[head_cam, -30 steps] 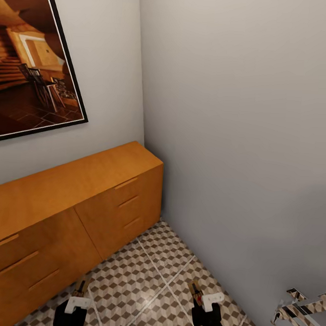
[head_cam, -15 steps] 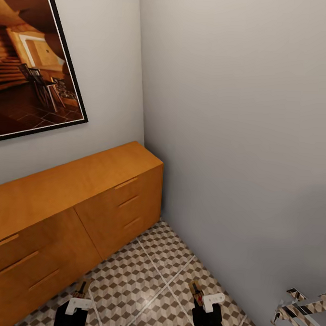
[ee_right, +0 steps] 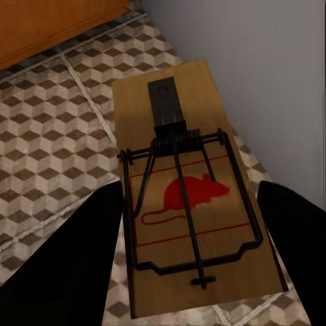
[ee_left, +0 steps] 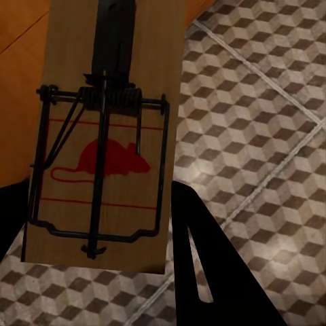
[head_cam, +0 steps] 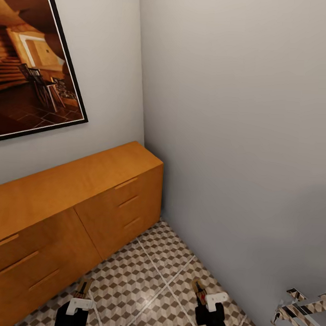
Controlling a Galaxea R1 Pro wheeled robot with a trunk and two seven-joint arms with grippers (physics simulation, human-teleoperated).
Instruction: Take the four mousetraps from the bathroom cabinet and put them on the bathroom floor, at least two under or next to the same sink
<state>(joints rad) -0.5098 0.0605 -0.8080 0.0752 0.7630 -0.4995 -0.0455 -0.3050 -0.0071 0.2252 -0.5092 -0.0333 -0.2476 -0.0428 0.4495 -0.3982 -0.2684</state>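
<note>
Both arms hang low over the bathroom floor with its cube-pattern tiles. My left gripper is shut on a mousetrap, a wooden slab with a red mouse print and black wire, held between dark fingers. My right gripper is shut on a second mousetrap, with a finger on each side of it. The orange-brown cabinet stands along the left wall, its drawers closed. The bathroom sink is out of view.
A grey wall closes the right side and meets the cabinet's end in the corner. A framed picture hangs above the cabinet. A chrome rack juts in at the bottom right. Open tiles lie between the two grippers.
Both grippers have shifted only very slightly, the right one a touch to the right. Each still holds its mousetrap.
</note>
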